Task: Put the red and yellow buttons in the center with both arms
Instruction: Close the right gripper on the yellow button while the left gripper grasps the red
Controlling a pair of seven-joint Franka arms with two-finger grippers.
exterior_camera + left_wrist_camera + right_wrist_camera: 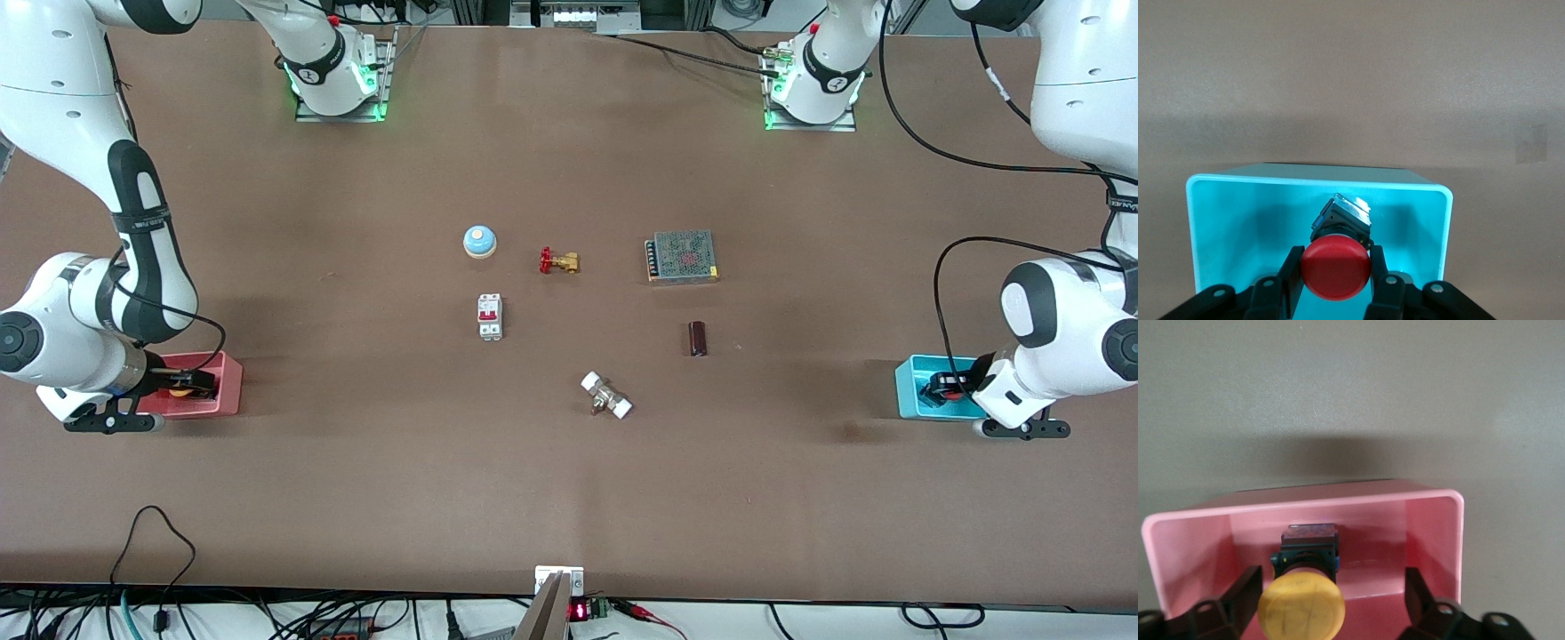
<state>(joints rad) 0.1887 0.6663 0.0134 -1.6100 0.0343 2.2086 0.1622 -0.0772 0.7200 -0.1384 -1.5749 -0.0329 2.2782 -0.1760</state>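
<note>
The left pincer [1336,283] was clamped on the red button [1336,269] in the cyan bin [1441,230]. The right pincer [1331,603] stood apart around the yellow button [1301,608] in the pink bin [1435,533]. Both buttons looked light, rigid and smooth-capped, so the cap's sides seemed the surest hold.

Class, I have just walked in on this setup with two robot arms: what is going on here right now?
Each arm is reaching into a bin at its own end of the table. The left gripper has its fingers against the cap of the red button inside the blue bin. The right gripper is open around the yellow button in the pink bin. Neither button has reached the table's centre.
</note>
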